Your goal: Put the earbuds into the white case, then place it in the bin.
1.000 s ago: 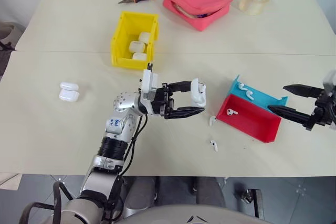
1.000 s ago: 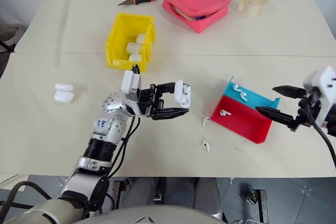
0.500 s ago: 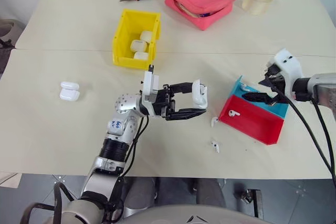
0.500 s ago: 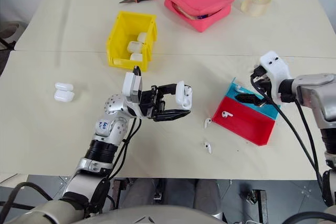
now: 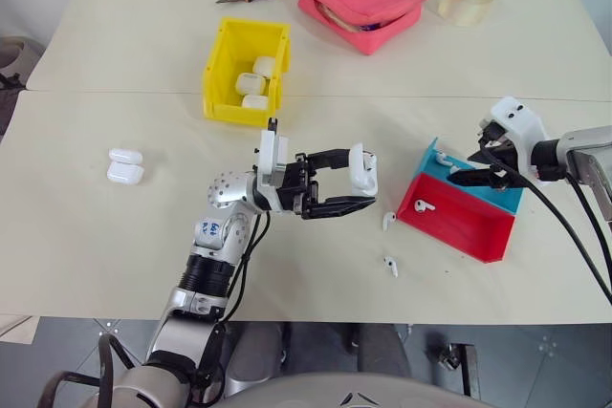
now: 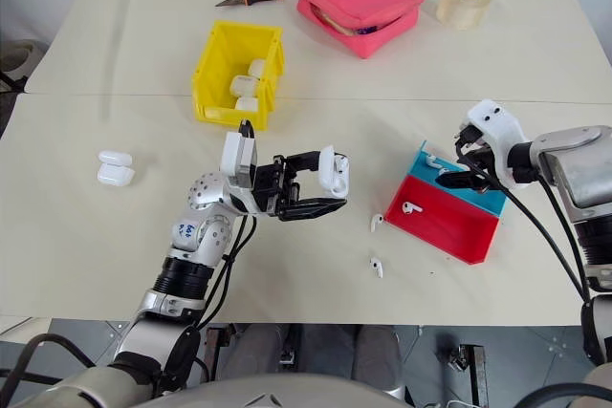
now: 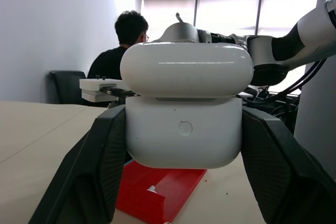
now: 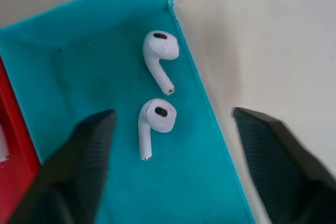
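Far to my left one spare case lies open on the table (image 5: 86, 236). Beyond my left arm the bin (image 5: 246, 70) runs lengthwise away from me, three more cases inside it. My left gripper (image 5: 349, 183) is clamped on the white case (image 5: 362, 169), held above the table, upright, lid on top. My left wrist view shows its long axis spanning level between my fingers (image 7: 100, 166). Two earbuds (image 5: 388, 242) lie loose beside the tray (image 5: 459, 226). My right gripper (image 8: 173, 166) hangs parted over the teal compartment, gripping nothing; its wrist view shows two earbuds there, stems pointing toward my fingertips.
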